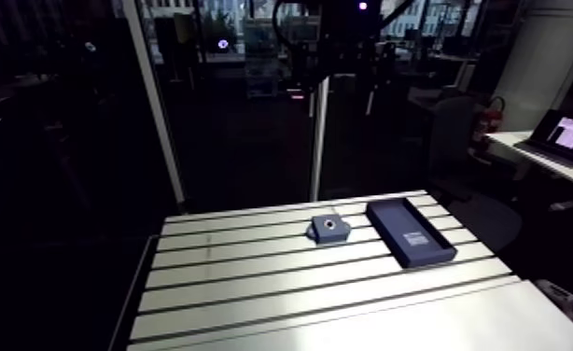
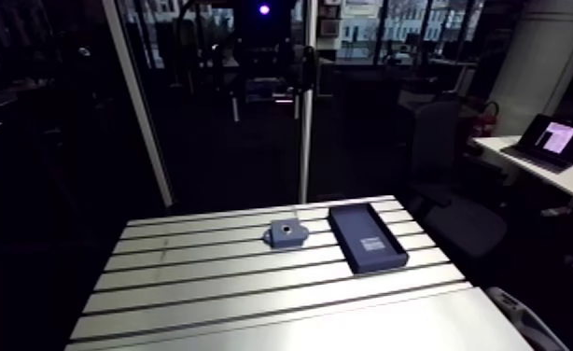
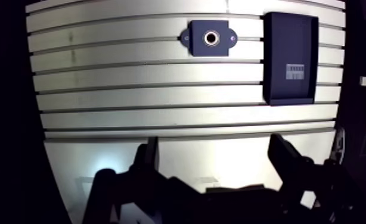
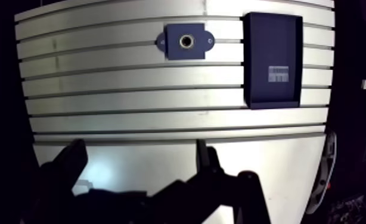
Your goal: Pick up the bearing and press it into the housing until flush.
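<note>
Pretty roomy tabletop (image 3: 161, 101): only the housing (image 3: 209, 38) and tray (image 3: 289, 59) sit well ahead of the hand (image 3: 214, 149), close but apart, with bare surface in between.

Dim overall, glare on table (image 3: 161, 113)

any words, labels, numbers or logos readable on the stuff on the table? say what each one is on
No text here can be read.
Dark tray: a small grey label-like patch on its floor carries tiny marks, too small and blurred to read.
Housing: no marking visible.
Slotted table: no marking visible.
</note>
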You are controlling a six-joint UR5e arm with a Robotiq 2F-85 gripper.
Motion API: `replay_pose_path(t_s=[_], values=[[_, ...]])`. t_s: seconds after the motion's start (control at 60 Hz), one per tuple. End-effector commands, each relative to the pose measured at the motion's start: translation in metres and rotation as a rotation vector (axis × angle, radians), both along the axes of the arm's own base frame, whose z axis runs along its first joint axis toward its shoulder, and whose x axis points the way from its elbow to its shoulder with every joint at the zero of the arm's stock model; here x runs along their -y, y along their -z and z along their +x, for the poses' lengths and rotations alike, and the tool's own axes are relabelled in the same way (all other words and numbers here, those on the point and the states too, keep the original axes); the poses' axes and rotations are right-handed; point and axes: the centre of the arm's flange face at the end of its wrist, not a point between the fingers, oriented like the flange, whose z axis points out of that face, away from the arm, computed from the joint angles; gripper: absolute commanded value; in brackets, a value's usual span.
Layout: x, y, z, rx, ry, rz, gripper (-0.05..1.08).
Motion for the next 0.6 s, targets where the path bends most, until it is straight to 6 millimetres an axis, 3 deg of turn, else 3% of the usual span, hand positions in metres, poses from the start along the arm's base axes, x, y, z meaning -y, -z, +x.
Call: replay_pose_path(t_s=[0.017, 0.6], values=[[0.0024, -0.0018, 0.0094, 0.006, 0.000, 0.002, 0.00], [0.0049, 0.0055, 0.0075, 0.016, 0.009, -0.015, 0.00]])
